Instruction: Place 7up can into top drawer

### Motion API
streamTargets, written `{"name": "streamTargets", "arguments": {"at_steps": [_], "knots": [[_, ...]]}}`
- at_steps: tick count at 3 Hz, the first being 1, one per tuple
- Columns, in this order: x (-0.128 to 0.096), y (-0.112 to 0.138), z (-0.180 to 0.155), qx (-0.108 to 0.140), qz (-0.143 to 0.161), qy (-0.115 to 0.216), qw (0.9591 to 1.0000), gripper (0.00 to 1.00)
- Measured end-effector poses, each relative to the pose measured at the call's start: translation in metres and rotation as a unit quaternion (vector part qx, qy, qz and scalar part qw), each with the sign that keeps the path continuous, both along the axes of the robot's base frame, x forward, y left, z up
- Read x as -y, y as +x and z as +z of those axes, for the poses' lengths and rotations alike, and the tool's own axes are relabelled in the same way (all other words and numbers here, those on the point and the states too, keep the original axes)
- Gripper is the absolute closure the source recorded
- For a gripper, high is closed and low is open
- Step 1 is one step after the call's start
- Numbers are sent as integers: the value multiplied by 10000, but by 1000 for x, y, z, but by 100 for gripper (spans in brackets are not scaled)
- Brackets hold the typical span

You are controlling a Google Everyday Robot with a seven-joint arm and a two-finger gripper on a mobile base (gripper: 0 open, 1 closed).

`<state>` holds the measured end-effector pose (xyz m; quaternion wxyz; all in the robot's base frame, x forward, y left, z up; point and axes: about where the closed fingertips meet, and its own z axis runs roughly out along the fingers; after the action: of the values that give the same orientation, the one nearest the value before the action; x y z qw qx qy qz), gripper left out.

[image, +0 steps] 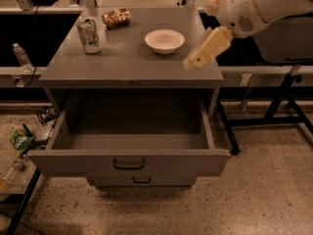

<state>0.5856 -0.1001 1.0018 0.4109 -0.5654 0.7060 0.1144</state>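
The 7up can [88,35] stands upright at the back left of the grey cabinet top [122,62]. The top drawer [73,163] is pulled wide open below it, and nothing shows inside. My gripper [196,57] is at the end of the cream arm coming in from the upper right. It hovers over the right edge of the cabinet top, just right of the white bowl [165,41] and well away from the can.
A brown patterned can [116,17] lies at the back of the top. A narrower drawer front [142,180] sits below the open drawer. A water bottle [21,57] is on the left ledge, litter [20,142] on the floor at left, and black stand legs [288,97] at right.
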Motion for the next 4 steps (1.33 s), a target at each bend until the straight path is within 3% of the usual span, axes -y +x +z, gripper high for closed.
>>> {"name": "streamTargets", "arguments": {"at_steps": [1, 2, 3, 4], "knots": [[-59, 75, -6, 227, 153, 974, 9949, 0], [-105, 139, -19, 265, 0, 1519, 9880, 0], [-105, 139, -19, 265, 1, 1519, 9880, 0], [-149, 170, -62, -93, 60, 1894, 9818, 0]]}}
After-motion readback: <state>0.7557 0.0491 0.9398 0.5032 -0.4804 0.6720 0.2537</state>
